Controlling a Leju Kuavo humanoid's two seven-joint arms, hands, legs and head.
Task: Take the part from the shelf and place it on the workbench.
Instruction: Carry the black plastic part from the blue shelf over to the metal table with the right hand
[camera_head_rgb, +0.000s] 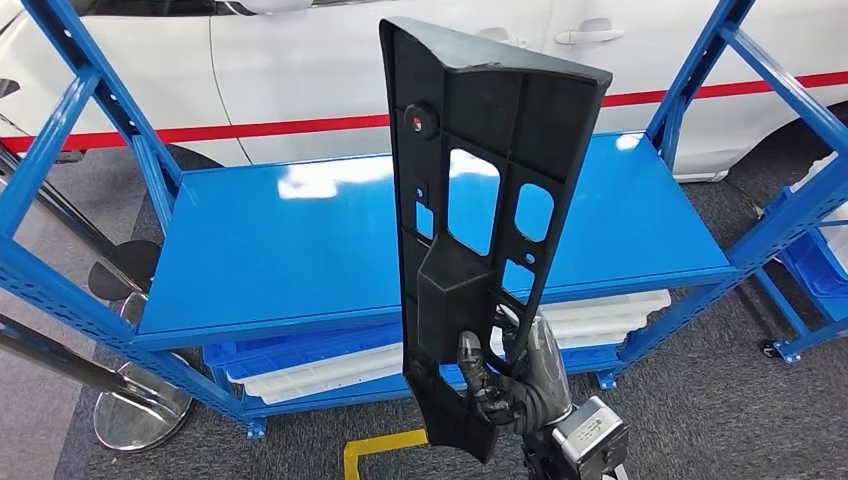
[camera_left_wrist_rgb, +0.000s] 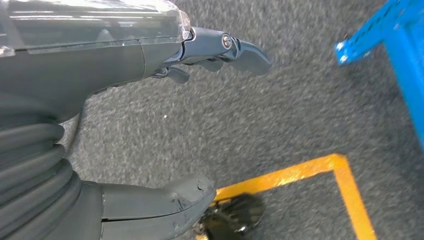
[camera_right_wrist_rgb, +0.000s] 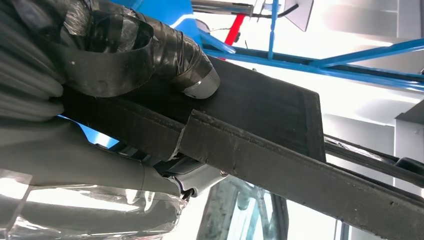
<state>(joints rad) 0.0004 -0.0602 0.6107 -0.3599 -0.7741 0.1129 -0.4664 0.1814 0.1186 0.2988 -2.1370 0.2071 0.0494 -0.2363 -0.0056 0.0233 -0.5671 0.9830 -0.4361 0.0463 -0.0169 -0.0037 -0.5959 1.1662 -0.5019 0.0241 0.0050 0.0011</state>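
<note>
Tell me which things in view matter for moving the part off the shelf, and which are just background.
Part of the job:
- long black plastic part with cut-out windows, held upright
- right hand, gripping its lower end
- blue metal shelf, top deck bare
- left hand, holding nothing

Just lying about:
- white car with red stripe
- white trays on lower shelf
- yellow floor tape
- chrome stanchion base
</note>
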